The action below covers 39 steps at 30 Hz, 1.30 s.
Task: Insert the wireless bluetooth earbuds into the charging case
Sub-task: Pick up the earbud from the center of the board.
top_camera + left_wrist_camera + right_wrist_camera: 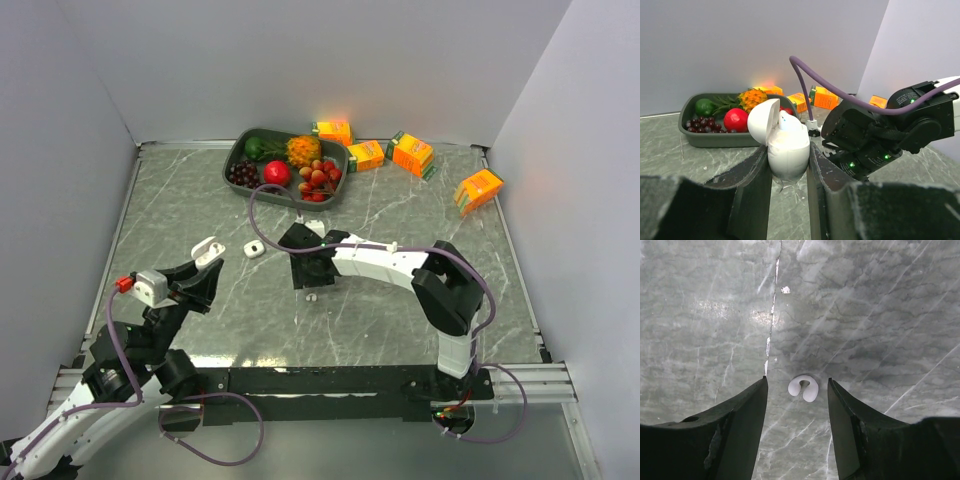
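Observation:
My left gripper [205, 272] is shut on the white charging case [208, 249], which it holds upright above the table with the lid swung open. In the left wrist view the case [788, 147] is pinched between both fingers [752, 175], and a white earbud [786, 121] shows inside its opening. My right gripper [315, 280] points down at mid-table, open. A tiny white earbud [803, 388] lies on the marble between the two fingertips [761, 390], touching neither. From above, the same earbud [312, 297] sits just in front of the gripper.
A second small white case [253, 249] lies between the grippers, and a white piece [316, 228] peeks from behind the right wrist. At the back stands a dark fruit tray [233, 160], with orange cartons [412, 153] beside it and one [478, 190] near the right wall.

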Each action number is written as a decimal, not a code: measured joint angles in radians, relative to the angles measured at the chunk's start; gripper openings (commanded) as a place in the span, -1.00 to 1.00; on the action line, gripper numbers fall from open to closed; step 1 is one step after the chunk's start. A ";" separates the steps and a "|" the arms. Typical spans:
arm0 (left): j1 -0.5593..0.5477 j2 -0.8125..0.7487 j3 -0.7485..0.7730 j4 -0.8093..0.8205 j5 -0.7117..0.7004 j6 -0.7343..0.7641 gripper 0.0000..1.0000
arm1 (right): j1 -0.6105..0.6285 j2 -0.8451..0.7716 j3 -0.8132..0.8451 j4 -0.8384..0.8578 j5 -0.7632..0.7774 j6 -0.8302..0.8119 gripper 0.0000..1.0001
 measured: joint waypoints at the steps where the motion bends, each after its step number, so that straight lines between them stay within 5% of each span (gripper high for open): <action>1: 0.000 0.000 -0.001 0.000 0.000 -0.001 -0.98 | 0.000 0.002 0.000 -0.002 0.000 0.000 0.16; 28: 0.000 0.000 -0.001 -0.011 0.008 -0.004 -0.98 | 0.049 0.102 0.035 -0.092 0.023 0.125 -0.03; 39: 0.000 0.000 -0.001 -0.011 0.009 -0.006 -0.98 | 0.049 0.118 0.059 -0.123 0.030 0.150 -0.42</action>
